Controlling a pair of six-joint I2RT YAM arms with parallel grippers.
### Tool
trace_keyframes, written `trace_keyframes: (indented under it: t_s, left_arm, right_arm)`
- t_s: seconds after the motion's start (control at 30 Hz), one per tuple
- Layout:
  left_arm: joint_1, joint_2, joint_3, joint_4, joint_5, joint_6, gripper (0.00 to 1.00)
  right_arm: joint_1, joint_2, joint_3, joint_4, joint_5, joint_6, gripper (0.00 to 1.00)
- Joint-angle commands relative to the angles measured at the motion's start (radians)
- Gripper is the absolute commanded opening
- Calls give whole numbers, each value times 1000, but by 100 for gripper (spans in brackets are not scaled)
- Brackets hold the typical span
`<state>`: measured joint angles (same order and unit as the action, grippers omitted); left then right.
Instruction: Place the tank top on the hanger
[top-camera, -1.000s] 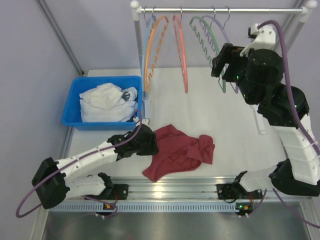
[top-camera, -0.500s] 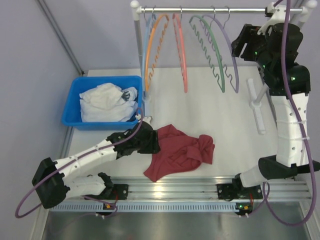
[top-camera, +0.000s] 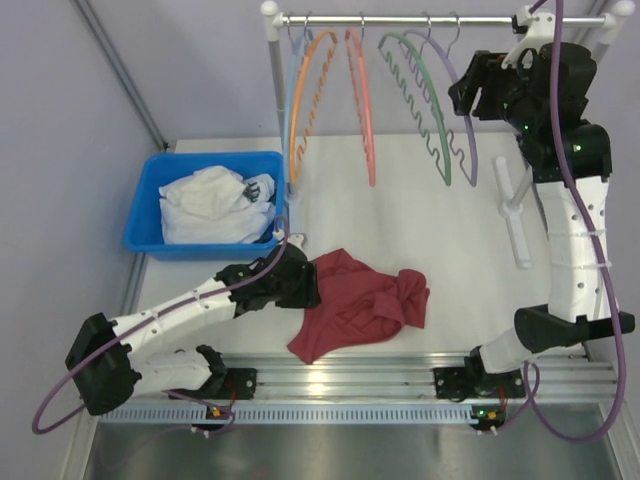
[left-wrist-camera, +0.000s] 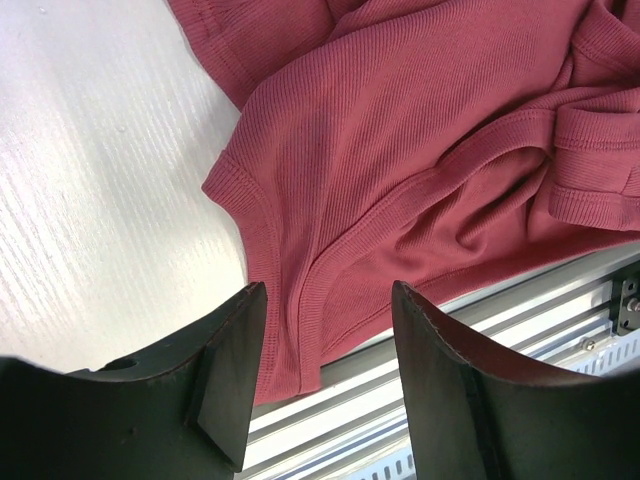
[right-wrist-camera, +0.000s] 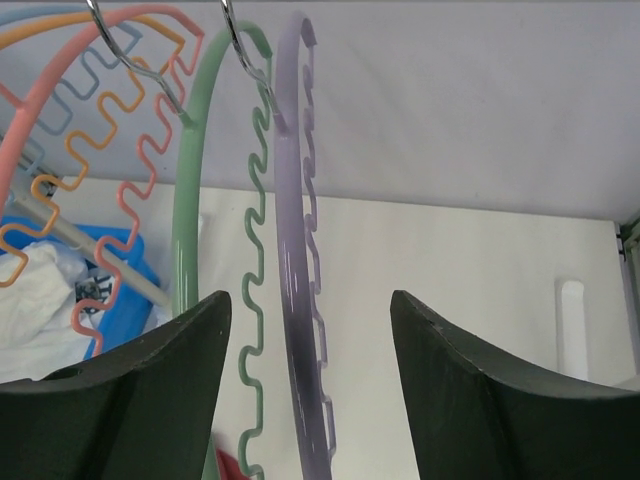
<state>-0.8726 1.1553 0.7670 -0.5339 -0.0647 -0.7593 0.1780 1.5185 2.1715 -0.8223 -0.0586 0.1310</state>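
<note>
The maroon tank top (top-camera: 360, 305) lies crumpled on the white table near the front edge; the left wrist view shows its ribbed hem and strap (left-wrist-camera: 420, 130). My left gripper (top-camera: 303, 283) is open, low at the top's left edge, with the hem below its jaws (left-wrist-camera: 325, 300) and not pinched. The lavender hanger (top-camera: 468, 130) hangs at the right end of the rail. My right gripper (top-camera: 470, 90) is open, raised just right of it. In the right wrist view the hanger's arch (right-wrist-camera: 290, 250) runs between the open jaws (right-wrist-camera: 308, 300), untouched.
A green hanger (top-camera: 430, 110), a salmon hanger (top-camera: 365, 110) and an orange hanger (top-camera: 300, 110) hang on the same rail (top-camera: 400, 19). A blue bin (top-camera: 150, 215) holding a white cloth (top-camera: 210, 205) stands at the left. The rack's white foot (top-camera: 515, 215) lies at the right.
My right arm has dropped slightly while moving right and back toward the rail, then edged left toward the lavender hanger. My left gripper barely moved at the tank top's edge.
</note>
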Motion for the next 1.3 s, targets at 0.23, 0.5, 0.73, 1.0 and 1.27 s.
trace_keyframes:
  t_s: [0.23, 0.5, 0.73, 1.0, 1.27]
  left_arm:
    - [3, 11, 28, 11, 11, 6, 58]
    - [3, 15, 26, 18, 16, 14, 59]
    - [3, 24, 29, 22, 20, 17, 59]
    - [1, 27, 26, 28, 23, 21, 59]
    - [3, 30, 26, 35, 25, 31, 59]
  right_arm:
    - [-3, 55, 11, 12, -14, -44, 59]
    - [31, 71, 19, -15, 51, -70, 53]
    - [51, 74, 25, -29, 55, -80, 50]
    - [67, 85, 60, -55, 103, -82, 47]
    - [86, 88, 82, -78, 125, -88, 43]
